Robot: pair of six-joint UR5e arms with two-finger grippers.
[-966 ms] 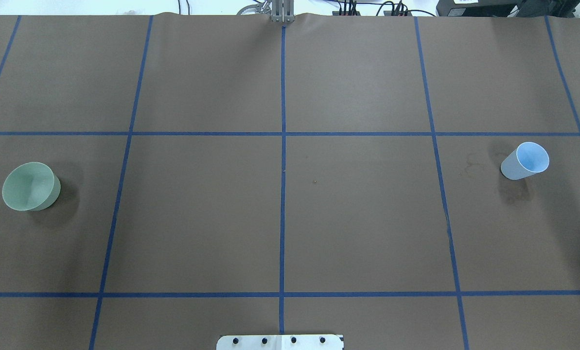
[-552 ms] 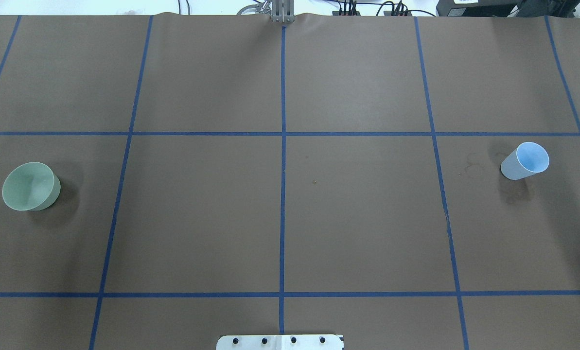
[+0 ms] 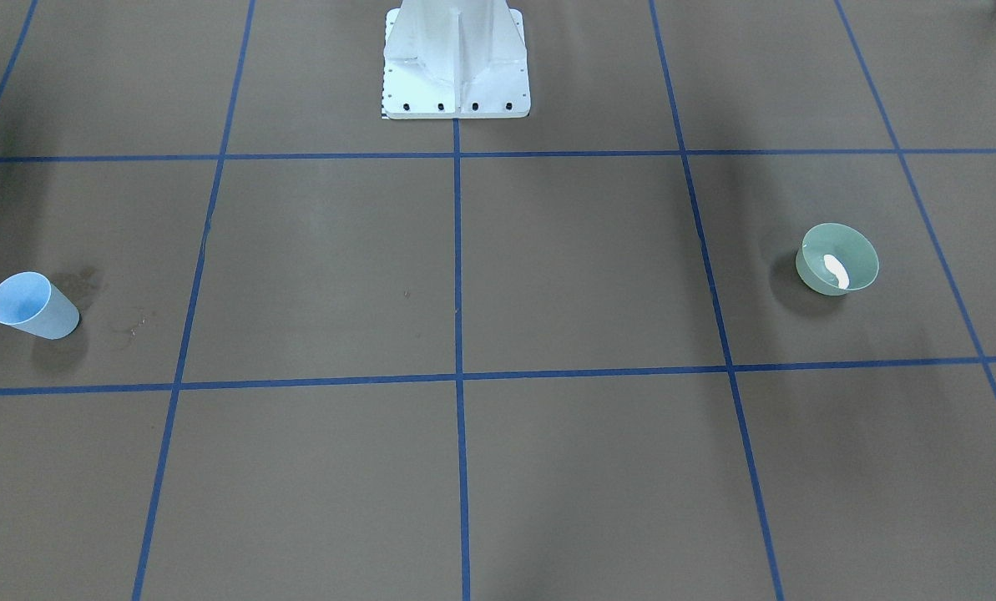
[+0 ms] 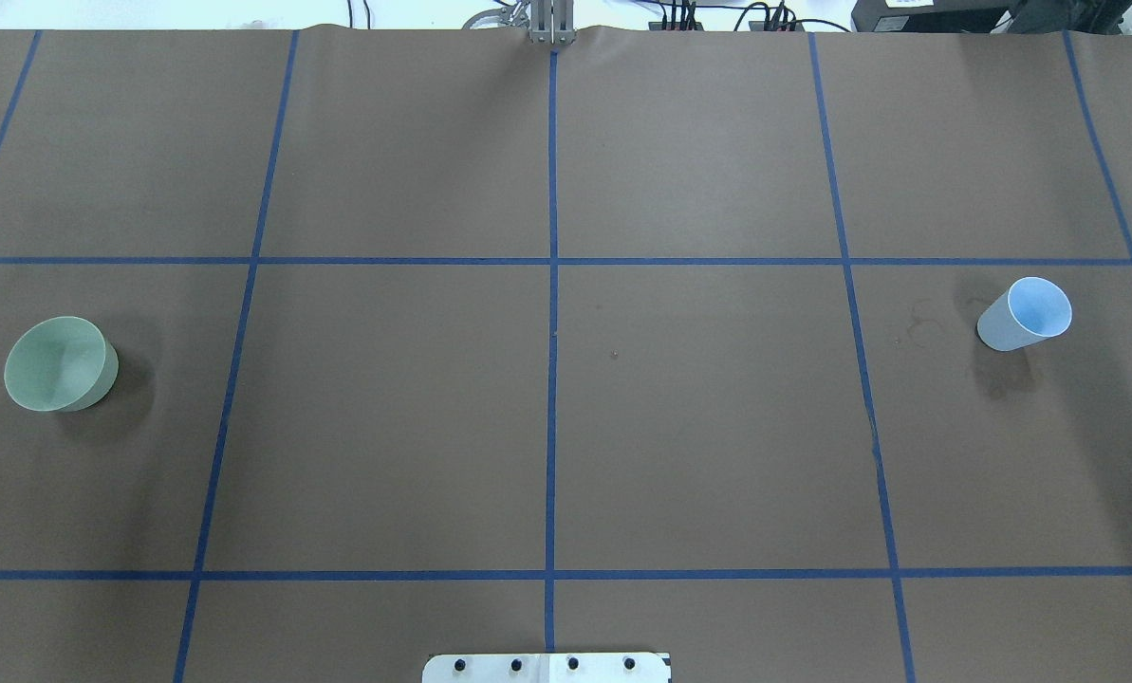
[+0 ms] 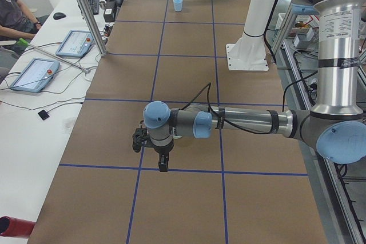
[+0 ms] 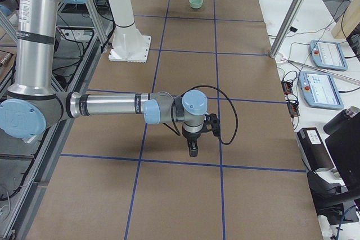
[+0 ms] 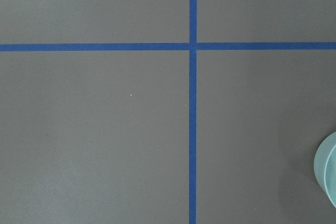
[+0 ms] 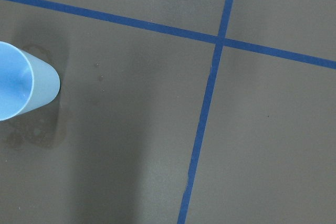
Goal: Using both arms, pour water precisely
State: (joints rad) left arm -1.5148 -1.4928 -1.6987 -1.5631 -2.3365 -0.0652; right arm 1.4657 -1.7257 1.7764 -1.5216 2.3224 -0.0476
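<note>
Exterior front-facing view: the water (image 3: 836, 270) shows only as a white glint inside the green bowl (image 3: 858, 250), which stands on the brown surface (image 3: 581, 267), well apart from the blue cup (image 3: 47, 317). The left arm (image 5: 246, 123) and right arm (image 6: 107, 106) reach out level. The left gripper (image 5: 163, 167) and right gripper (image 6: 193, 151) point down over bare surface, touching neither vessel. Whether their jaws are spread or pressed together cannot be told.

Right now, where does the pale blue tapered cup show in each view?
Front-facing: pale blue tapered cup, far left.
Overhead: cup, far right.
Exterior left: cup, top, far end.
Exterior right: not in it.
Left wrist: not in it.
Right wrist: cup, left edge.
Landmark: white pedestal base, in all four exterior views.
</note>
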